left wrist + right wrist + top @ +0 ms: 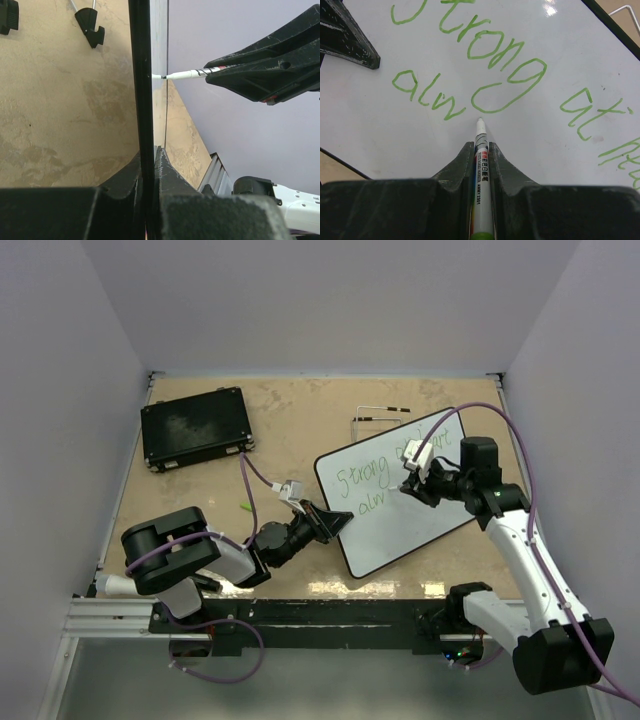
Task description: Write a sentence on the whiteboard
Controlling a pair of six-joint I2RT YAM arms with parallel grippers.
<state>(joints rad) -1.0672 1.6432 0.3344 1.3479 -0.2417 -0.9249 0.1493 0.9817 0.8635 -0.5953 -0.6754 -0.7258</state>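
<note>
The whiteboard [396,540] lies tilted on the table, its left edge pinched by my left gripper [340,522], which is shut on it. In the left wrist view the board's black rim [141,75] runs edge-on between the closed fingers [170,185]. My right gripper [481,147] is shut on a white marker [483,190]. The marker's tip [479,121] touches the board just right of the green letters "alw" [427,92]. The sentence [490,45] reads "Strong at h..." on its upper line; further letters run off the view's right edge.
A flat black case [195,427] lies at the back left. Behind the board stands a thin wire frame [380,412]. A small green piece [245,506] lies near the left arm's cable. Purple walls close three sides.
</note>
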